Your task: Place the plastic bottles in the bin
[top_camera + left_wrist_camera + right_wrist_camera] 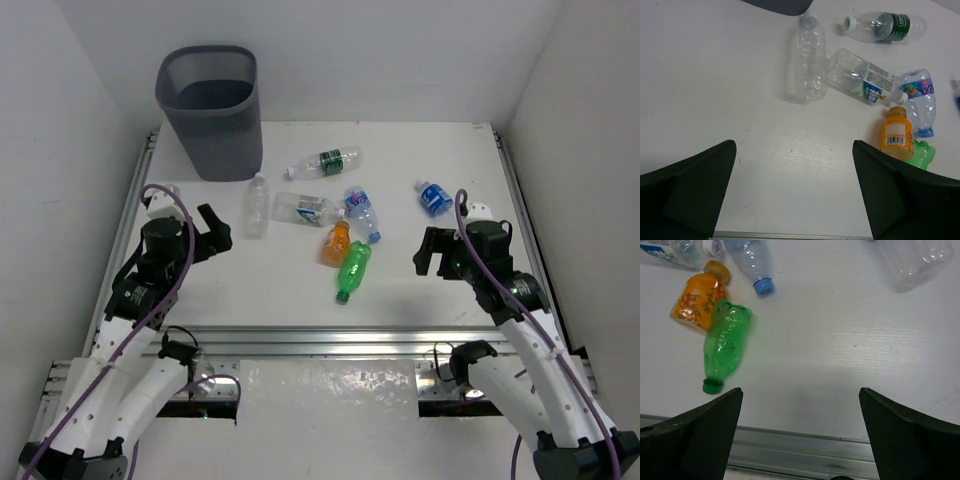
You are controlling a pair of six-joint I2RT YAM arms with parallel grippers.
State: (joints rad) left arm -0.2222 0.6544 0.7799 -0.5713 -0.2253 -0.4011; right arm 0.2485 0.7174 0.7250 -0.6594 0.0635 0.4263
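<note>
Seven plastic bottles lie on the white table. A dark-green-label bottle (pixel 325 162), a clear one (pixel 257 205), a white-and-blue-label clear one (pixel 305 208), a blue-label one (pixel 362 213), an orange one (pixel 335 243) and a green one (pixel 353 269) cluster at the centre. Another blue-label bottle (pixel 433 198) lies apart to the right. The dark grey bin (pixel 208 110) stands upright at the far left. My left gripper (pixel 218 230) is open and empty, left of the cluster. My right gripper (pixel 422 252) is open and empty, right of the green bottle (pixel 725 345).
A metal rail (pixel 320 342) runs along the table's near edge. White walls enclose the table on the left, right and back. In the left wrist view the clear bottle (pixel 806 60) lies ahead of the open gripper (pixel 794 150), with the orange bottle (pixel 896 134) to the right.
</note>
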